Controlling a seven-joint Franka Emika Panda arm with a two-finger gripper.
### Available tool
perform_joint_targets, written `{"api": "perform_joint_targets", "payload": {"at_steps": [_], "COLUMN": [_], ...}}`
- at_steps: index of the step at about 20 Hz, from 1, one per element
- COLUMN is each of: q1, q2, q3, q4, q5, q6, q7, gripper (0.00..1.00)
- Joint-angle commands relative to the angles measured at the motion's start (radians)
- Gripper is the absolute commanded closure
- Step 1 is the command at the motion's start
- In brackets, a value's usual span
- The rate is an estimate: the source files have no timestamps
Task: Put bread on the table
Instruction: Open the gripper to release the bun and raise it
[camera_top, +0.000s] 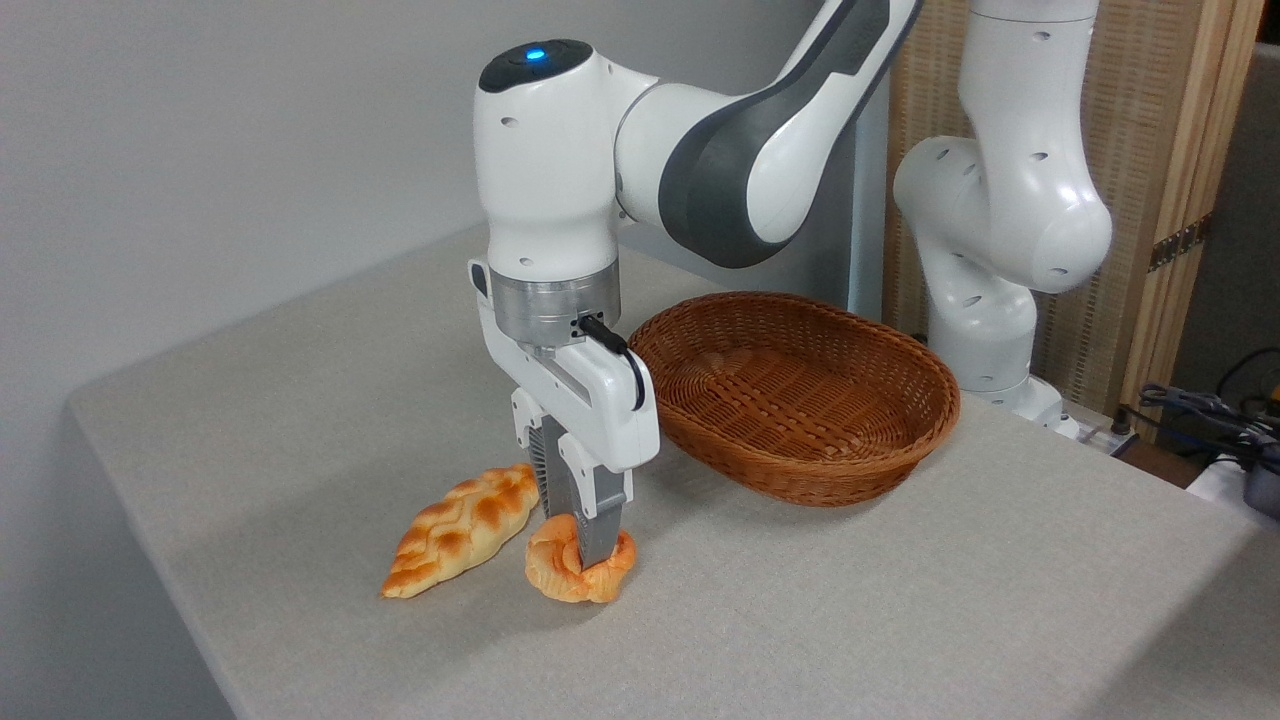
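The pincer (580, 550) points straight down and is closed on the bun (578, 572), its grey fingers (597, 528) pressed into the bun's top. The bun sits on the tabletop (900, 600), toward the front edge and nearer the left edge than the right. Just beside it on the left lies the loaf (460, 530), angled with its pointed end toward the front left edge; the two are close, and whether they touch cannot be told. The basket (800, 395) stands behind and to the right, near the back edge, apart from the bun. Bare cloth stretches from the bun to the right edge and to the front edge.
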Motion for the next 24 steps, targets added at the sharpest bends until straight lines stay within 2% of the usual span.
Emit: {"api": "perform_joint_targets", "payload": {"at_steps": [1,11,12,13,16,19,22,24], "q1": [-0.01,-0.001,0.006,0.032,0.056,0.082,0.163,0.169], "q2": [0.005,-0.035,-0.042,-0.042,-0.027,-0.026,-0.006,0.039], "q3": [0.012,0.023,0.023,0.011,-0.002,-0.022,-0.124,-0.17], "q4": [0.013,0.052,0.085,0.137,0.315,0.375,0.463,0.547], "q5": [0.012,-0.001,-0.003,-0.006,-0.053,-0.078,-0.099,-0.072], "q6": [0.002,-0.031,-0.068,-0.126,-0.316,-0.373,-0.465,-0.569], "q7": [0.007,-0.007,-0.01,-0.022,-0.062,-0.064,-0.064,-0.064], "gripper": [0.0,0.0,0.0,0.0,0.0,0.0,0.0,0.0]}}
